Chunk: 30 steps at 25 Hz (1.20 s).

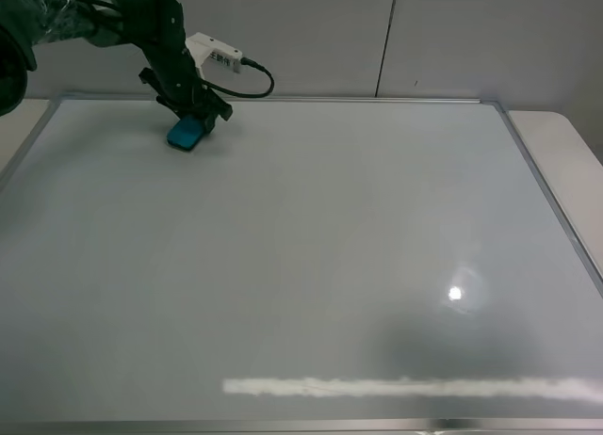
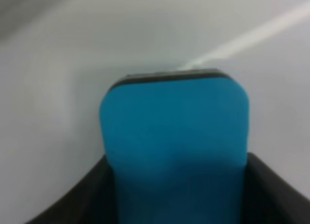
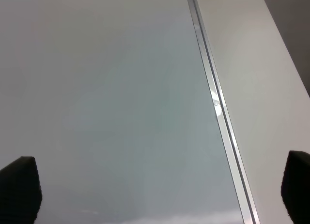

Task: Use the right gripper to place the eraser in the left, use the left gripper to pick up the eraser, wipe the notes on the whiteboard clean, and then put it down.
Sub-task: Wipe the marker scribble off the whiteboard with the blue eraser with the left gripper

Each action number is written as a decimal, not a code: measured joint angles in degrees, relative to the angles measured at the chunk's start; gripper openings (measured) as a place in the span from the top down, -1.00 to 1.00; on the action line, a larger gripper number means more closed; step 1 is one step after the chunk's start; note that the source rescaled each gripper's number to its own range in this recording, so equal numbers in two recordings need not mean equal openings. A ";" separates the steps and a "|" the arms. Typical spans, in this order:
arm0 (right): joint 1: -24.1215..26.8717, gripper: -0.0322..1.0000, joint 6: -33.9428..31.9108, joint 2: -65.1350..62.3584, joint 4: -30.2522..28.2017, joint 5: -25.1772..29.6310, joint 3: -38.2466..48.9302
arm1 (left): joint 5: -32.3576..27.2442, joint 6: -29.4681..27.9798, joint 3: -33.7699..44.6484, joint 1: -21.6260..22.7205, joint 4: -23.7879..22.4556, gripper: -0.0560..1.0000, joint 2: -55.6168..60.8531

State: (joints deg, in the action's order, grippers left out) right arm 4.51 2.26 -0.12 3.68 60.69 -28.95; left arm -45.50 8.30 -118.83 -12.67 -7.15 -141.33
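Note:
The blue eraser (image 1: 187, 134) is held tilted at the whiteboard (image 1: 330, 247) near its far left corner. My left gripper (image 1: 195, 118) is shut on the eraser and stands over it. In the left wrist view the eraser (image 2: 174, 132) fills the middle between the two dark fingers (image 2: 80, 197). No notes show on the board. My right gripper (image 3: 160, 190) is open and empty, with only its two dark fingertips (image 3: 19, 185) showing above the board's right side. The right arm is out of the exterior high view.
The board's metal frame (image 3: 215, 103) runs along its right edge, with the pale table (image 1: 565, 143) beyond it. A white wrist camera with a black cable (image 1: 219, 55) sits on the left arm. Lamp glare (image 1: 455, 293) shows on the board.

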 joint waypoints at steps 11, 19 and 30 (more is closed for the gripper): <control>0.00 -1.00 0.00 0.00 0.00 0.00 0.00 | 1.94 0.72 0.00 2.13 0.05 0.85 0.00; 0.00 -1.00 0.00 0.00 0.00 0.00 0.00 | 4.56 0.72 0.00 -4.48 3.66 0.85 -0.06; 0.00 -1.00 0.00 0.00 0.00 0.00 0.00 | 6.28 4.11 -0.01 -8.27 5.10 0.85 -1.26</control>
State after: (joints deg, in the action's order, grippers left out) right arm 4.51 2.26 -0.12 3.68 60.69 -28.95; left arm -39.22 12.41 -118.84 -20.94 -2.06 -142.59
